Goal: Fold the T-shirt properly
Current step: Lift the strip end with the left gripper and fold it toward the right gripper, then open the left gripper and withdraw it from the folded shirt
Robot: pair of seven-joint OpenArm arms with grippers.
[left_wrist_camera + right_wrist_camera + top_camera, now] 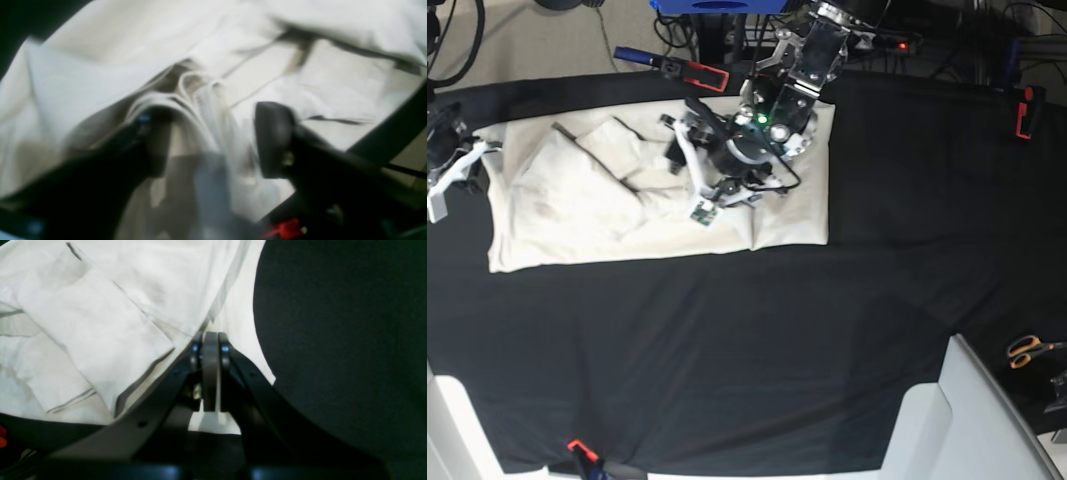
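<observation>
The cream T-shirt (pixel 587 200) lies wrinkled and partly folded on the black cloth at the upper left of the base view. My left gripper (pixel 213 141) hangs over its right half (pixel 709 198), open, with loose blurred folds of the T-shirt (pixel 200 106) rising between its two fingers. My right gripper (pixel 210 336) is shut at the shirt's left edge (pixel 477 155). Its tips rest on the T-shirt (pixel 100 326), and a crease runs up from them. I cannot tell whether cloth is pinched between them.
The black table cloth (pixel 727 350) covers the table. Red clamps (pixel 707 75) (pixel 1024 110) hold it at the back edge and another clamp (pixel 577 447) at the front. Orange-handled scissors (pixel 1027 350) lie at the right. A white box (pixel 957 420) stands at the front right.
</observation>
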